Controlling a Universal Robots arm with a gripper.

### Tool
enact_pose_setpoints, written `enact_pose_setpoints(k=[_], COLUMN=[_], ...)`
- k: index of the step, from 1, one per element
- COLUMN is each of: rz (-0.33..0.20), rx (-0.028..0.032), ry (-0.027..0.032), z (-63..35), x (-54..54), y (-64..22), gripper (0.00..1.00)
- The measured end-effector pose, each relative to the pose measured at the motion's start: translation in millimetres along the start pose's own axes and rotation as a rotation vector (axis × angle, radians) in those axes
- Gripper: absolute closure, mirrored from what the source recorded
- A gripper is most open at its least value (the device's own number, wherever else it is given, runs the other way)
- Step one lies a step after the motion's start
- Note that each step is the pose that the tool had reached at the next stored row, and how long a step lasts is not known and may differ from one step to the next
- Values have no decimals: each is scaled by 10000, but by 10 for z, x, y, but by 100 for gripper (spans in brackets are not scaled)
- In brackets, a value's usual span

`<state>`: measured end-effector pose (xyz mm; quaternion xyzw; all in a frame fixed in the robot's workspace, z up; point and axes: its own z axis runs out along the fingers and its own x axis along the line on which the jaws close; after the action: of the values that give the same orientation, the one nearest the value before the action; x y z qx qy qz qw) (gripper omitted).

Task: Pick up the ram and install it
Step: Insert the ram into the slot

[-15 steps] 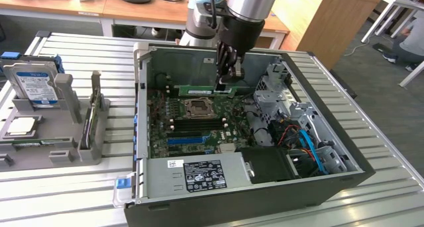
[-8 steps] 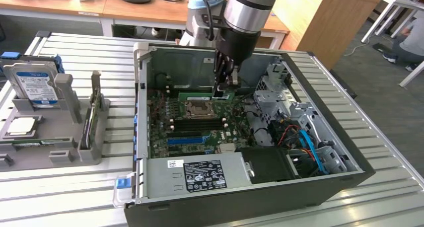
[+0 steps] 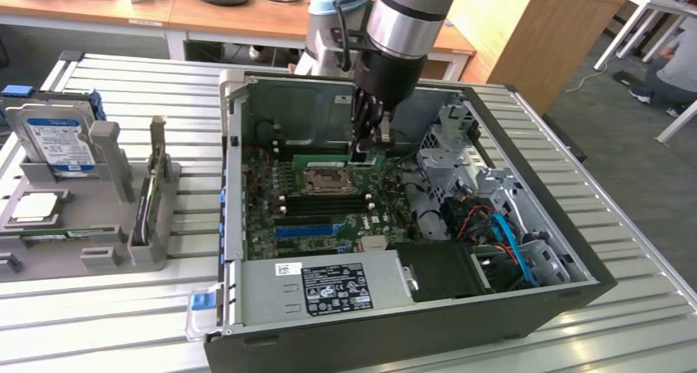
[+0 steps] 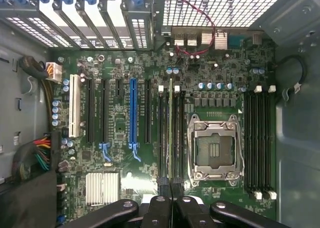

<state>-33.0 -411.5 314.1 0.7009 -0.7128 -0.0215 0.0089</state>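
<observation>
Wrist view is the good one for this: the ram (image 4: 171, 128) is edge-on, a thin green line sitting right over one of the black memory slots beside the empty CPU socket (image 4: 215, 148), on the side of it facing the blue expansion slot (image 4: 133, 113). The claw (image 4: 171, 185) is pinched shut on the stick's top edge, black fingers pressed together with the board between them.

From the exterior view, the arm reaches straight down into the open computer case (image 3: 234, 144), with the claw (image 3: 365, 154) low over the motherboard and the ram (image 3: 326, 157) showing as a green strip just off the fingers, toward the exterior view's left.

So the pickup part looks done, and the stick is lined up with its slot. What I honestly can't tell is whether it's pushed home. The latches at the slot ends are too small to read, and since the claw hasn't let go I'd call it mid-install at best.

Off on the table (image 3: 610, 324), at the exterior view's left, the grey parts holder (image 3: 98, 226) has the hard drive (image 3: 57, 144) standing in it and the square processor chip (image 3: 33, 208) lying flat, both well apart from the action.
</observation>
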Motion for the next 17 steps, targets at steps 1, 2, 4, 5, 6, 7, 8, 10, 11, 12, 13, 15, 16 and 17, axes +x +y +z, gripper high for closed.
enact_pose_setpoints(k=[1, 2, 4, 5, 6, 7, 8, 10, 11, 12, 13, 15, 16, 17], rz=[0, 0, 0, 0, 0, 0, 0, 1, 1, 1, 1, 1, 1, 2], rx=[0, 0, 0, 0, 0, 0, 0, 0, 0, 0, 0, 0, 0, 0], ry=[0, 0, 0, 1, 1, 1, 0, 1, 0, 0, 0, 0, 0, 0], z=[6, 12, 23, 29, 34, 40, 46, 57, 63, 69, 75, 86, 91, 95], x=[0, 0, 0, 1, 1, 1, 1, 1, 1, 1, 1, 2, 2, 2], y=[0, 0, -1, -1, -2, -2, -2, -3, -3, -3, -3, -4, -4, -4], gripper=[89, 89, 89, 89, 89, 89, 89, 89, 89, 89, 89, 89, 89, 89])
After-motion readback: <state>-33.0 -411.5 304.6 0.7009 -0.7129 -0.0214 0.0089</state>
